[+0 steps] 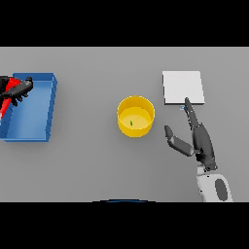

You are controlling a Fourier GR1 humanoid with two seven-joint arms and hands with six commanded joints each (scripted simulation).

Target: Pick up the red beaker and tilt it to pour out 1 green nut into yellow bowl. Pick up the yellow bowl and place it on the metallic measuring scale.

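Note:
The yellow bowl (135, 116) stands at the table's middle with one small green nut (131, 122) inside it. To its right lies the flat metallic measuring scale (182, 87). My right hand (199, 138) is open just right of the bowl, fingers straight and pointing toward the scale's near edge, thumb spread toward the bowl, not touching it. At the far left my left hand (18, 89) is curled on the red beaker (6, 99), holding it over the blue bin; the beaker is partly cut off by the view's edge.
A blue rectangular bin (34, 107) sits at the table's left side, under the left hand and beaker. Grey table (87, 160) lies between the bin and the bowl.

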